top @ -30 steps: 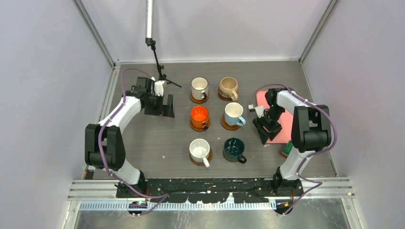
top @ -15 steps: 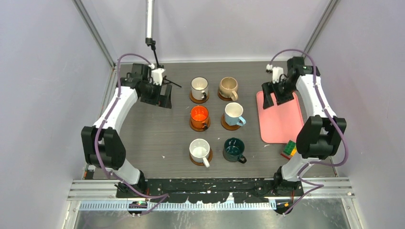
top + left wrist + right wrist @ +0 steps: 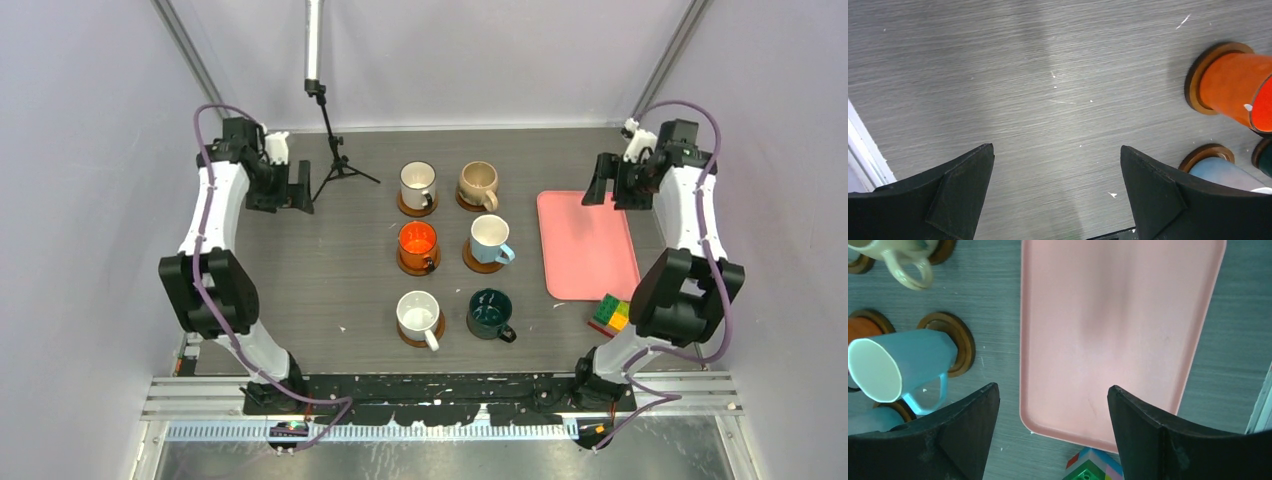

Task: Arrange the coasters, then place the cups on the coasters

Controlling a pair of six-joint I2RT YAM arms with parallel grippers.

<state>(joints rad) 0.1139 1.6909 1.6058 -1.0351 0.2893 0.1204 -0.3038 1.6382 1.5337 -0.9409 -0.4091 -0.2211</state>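
Several cups stand in two columns at mid-table, each on a round brown coaster: white (image 3: 418,182), beige (image 3: 478,181), orange (image 3: 418,240), light blue (image 3: 488,238), white (image 3: 416,312) and dark green (image 3: 489,310). My left gripper (image 3: 288,188) hangs open and empty at the far left, well apart from the cups; its wrist view shows bare table between the fingers (image 3: 1055,148), with the orange cup (image 3: 1233,85) on its coaster (image 3: 1198,75) at the right edge. My right gripper (image 3: 608,184) is open and empty above the far right; in its wrist view (image 3: 1053,387) the light blue cup (image 3: 903,365) and its coaster (image 3: 955,335) lie to the left.
A pink tray (image 3: 585,245) lies right of the cups, also filling the right wrist view (image 3: 1113,330). Coloured toy bricks (image 3: 610,313) sit at its near corner. A black camera stand (image 3: 335,160) rises at the back left. Walls close in on both sides.
Both arms have swung outward and toward the far corners. The right gripper left the tray's near edge and rose to the back right. The cups have not moved.
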